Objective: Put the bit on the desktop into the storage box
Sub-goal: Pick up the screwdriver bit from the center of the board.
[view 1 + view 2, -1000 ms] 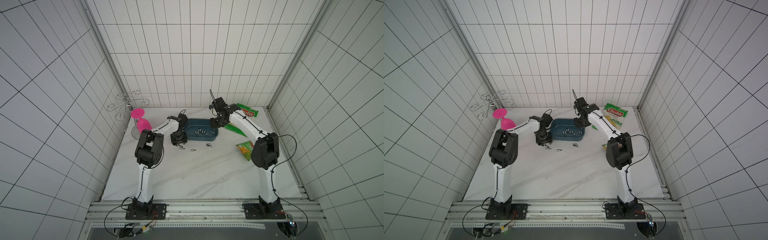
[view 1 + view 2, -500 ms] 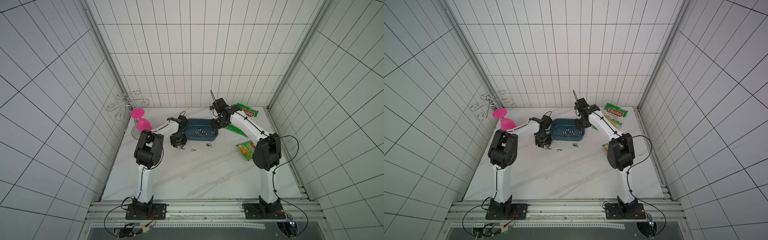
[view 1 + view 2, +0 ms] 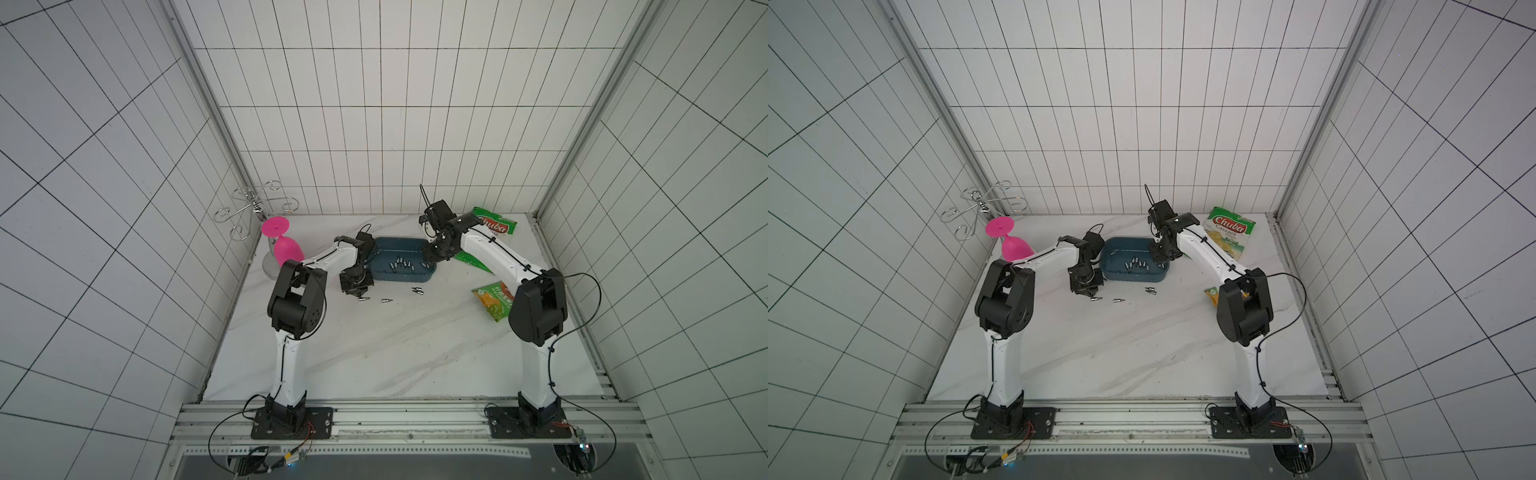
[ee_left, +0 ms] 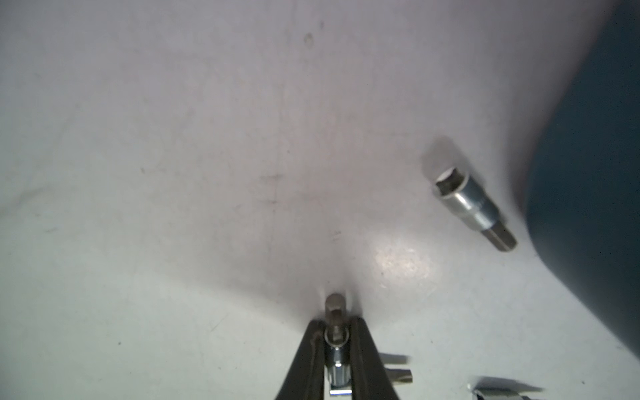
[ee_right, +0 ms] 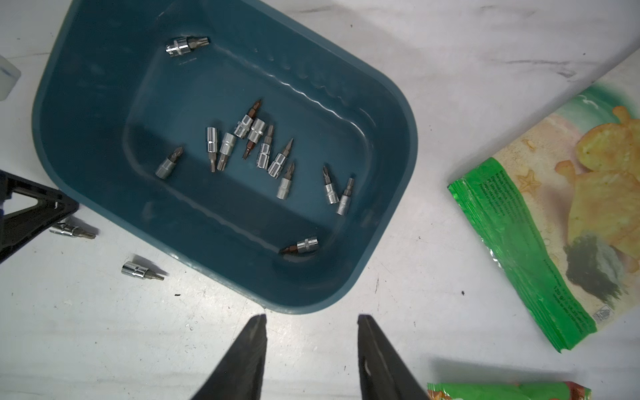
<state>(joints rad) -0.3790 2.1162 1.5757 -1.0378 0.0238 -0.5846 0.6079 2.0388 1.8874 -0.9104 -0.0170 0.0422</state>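
Left wrist view: the left hand (image 4: 335, 334) is clamped on a bit (image 4: 334, 306), whose thin tip sticks out in front, low at the tabletop (image 4: 173, 173) near the storage box (image 4: 595, 156). The steel is round and smooth and the grip is narrow, so it may twist or slip out in the lift. A second bit (image 4: 472, 204) lies just beside the box; a low carry could knock it or catch the wall. The right hand (image 5: 311, 320), apart and empty, hangs near the box's other end.
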